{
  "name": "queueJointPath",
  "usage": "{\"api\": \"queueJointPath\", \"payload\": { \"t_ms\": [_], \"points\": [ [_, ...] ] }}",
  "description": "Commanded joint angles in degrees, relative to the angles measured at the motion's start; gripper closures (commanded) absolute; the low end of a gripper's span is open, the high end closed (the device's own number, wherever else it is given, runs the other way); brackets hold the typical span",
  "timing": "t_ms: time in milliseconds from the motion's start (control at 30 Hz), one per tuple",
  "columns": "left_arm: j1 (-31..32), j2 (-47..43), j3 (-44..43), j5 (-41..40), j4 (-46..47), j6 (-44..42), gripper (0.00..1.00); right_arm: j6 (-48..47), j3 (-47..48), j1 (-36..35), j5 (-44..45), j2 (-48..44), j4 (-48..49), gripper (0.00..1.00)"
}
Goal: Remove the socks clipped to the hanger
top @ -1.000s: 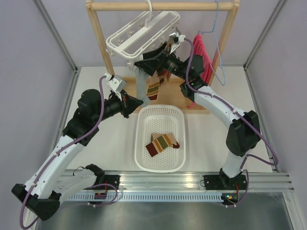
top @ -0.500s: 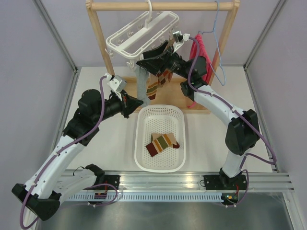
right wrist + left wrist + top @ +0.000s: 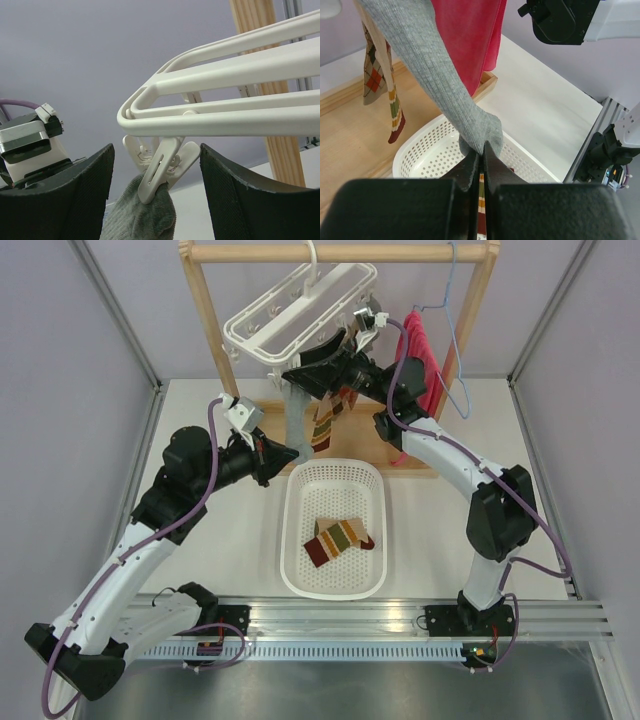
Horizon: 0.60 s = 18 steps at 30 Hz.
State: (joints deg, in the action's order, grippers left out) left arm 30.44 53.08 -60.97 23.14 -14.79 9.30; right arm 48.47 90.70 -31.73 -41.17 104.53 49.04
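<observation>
The white hanger (image 3: 290, 315) hangs tilted from the wooden rail. A grey sock (image 3: 292, 410) hangs from one of its clips (image 3: 165, 165), with argyle and striped socks (image 3: 322, 425) beside it. My left gripper (image 3: 290, 452) is shut on the grey sock's toe (image 3: 480, 132), above the basket edge. My right gripper (image 3: 156, 150) is open, with one finger on each side of the clip that holds the grey sock's top (image 3: 145, 215). In the top view it (image 3: 300, 370) sits just under the hanger frame (image 3: 225, 100). A striped sock (image 3: 338, 538) lies in the basket.
A white perforated basket (image 3: 375, 540) stands between the arms. A pinkish-red towel (image 3: 418, 350) and a blue wire hanger (image 3: 455, 330) hang at the right of the wooden rack (image 3: 215, 330). The argyle sock (image 3: 372, 70) and striped sock (image 3: 395, 110) hang right of the grey one.
My right gripper has moved slightly at the hanger's clip, and the hanger has shifted a little. My left arm has held still on the grey sock.
</observation>
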Motion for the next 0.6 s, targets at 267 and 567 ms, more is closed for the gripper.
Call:
{"api": "queueJointPath", "payload": {
  "t_ms": [267, 567],
  "points": [
    [-0.1, 0.0, 0.3, 2.4, 1.5, -1.0, 0.98, -0.3, 1.6, -0.1, -0.5, 0.8, 4.5, 0.40],
    [-0.1, 0.2, 0.3, 2.7, 1.5, -0.9, 0.98, 0.9, 1.6, 0.0, 1.0, 1.5, 6.8, 0.46]
  ]
}}
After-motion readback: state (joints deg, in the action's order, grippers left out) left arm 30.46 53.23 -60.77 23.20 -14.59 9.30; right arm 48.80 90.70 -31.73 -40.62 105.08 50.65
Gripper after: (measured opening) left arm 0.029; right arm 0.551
